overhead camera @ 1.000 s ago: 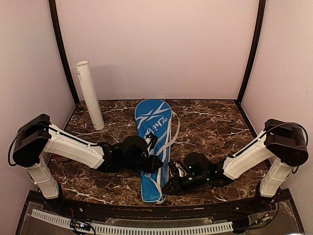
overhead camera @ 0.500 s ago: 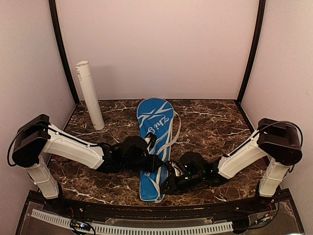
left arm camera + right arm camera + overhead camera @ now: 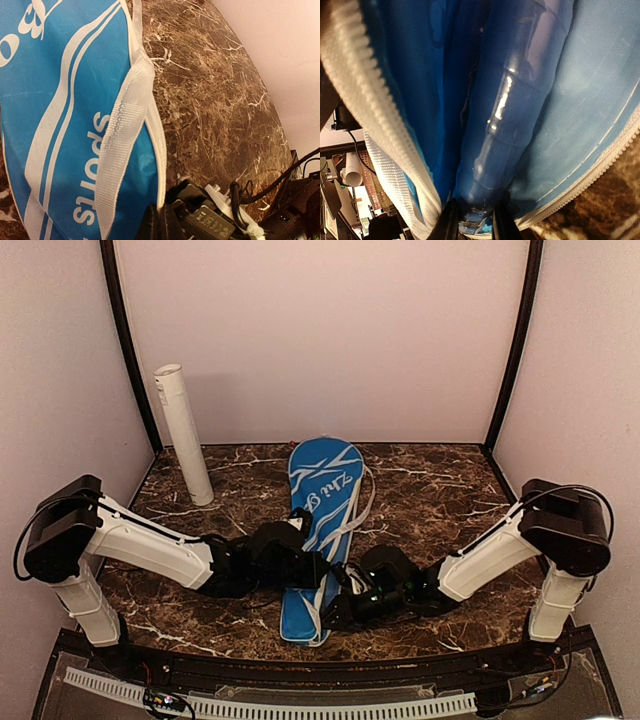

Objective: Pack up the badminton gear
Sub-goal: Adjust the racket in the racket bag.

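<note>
In the top external view the blue cover [image 3: 322, 490] lies slantwise across the middle of the marble table [image 3: 430, 490], its wide end toward the back wall and its narrow end near the arms. The left gripper [image 3: 303, 565] is on the cover's right edge and the right gripper [image 3: 333, 608] is at its near end. The white tube [image 3: 183, 435] leans upright in the back left corner, well apart from both. No shuttlecocks show. In the left wrist view the lettered face of the cover fills the left half of the frame, with a white strap [image 3: 122, 135] lying over it. The left fingers are pressed together at the bottom, and the cover's white edging runs in between them – most likely a pinch on the fabric that steadies the cover. The right wrist view looks into the cover's open mouth, past the white zip teeth [image 3: 350, 100]. The right fingers are clamped on a glossy blue racket handle [image 3: 505, 115] that points inward along the lining. The step in hand appears to be feeding a racket into the cover. The next move probably calls for a release without snagging the zip
</note>
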Motion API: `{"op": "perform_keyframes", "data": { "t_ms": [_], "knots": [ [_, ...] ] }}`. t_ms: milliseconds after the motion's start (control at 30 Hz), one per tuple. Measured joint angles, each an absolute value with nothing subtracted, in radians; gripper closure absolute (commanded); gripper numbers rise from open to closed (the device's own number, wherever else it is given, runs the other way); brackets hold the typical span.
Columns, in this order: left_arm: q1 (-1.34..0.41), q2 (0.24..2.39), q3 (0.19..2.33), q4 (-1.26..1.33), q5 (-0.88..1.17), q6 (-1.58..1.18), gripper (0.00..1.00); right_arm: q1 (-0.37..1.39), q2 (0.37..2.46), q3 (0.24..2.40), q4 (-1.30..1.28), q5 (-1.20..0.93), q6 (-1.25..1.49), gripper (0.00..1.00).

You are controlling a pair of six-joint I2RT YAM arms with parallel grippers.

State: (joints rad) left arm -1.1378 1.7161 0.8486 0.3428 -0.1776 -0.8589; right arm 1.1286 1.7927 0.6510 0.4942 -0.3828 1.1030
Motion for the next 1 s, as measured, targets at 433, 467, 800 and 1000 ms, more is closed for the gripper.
{"op": "perform_keyframes", "data": {
  "t_ms": [433, 467, 800, 1000],
  "knots": [
    [-1.139, 1.708, 0.849, 0.331, -0.259, -0.867, 1.00, 1.111, 1.837, 0.698, 0.508, -0.387, 1.072, 0.70],
    [-1.139, 1.699, 0.849, 0.322, -0.245, -0.854, 1.00, 1.111, 1.835, 0.680, 0.536, -0.393, 1.048, 0.68],
    [-1.166, 1.683, 0.850, 0.313, -0.088, -0.834, 0.83, 1.084, 1.714, 0.577, 0.536, -0.356, 0.958, 0.54],
    [-1.164, 1.658, 0.850, 0.312, -0.033, -0.804, 0.68, 1.077, 1.593, 0.564, 0.416, -0.305, 0.875, 0.42]
  ]
}}
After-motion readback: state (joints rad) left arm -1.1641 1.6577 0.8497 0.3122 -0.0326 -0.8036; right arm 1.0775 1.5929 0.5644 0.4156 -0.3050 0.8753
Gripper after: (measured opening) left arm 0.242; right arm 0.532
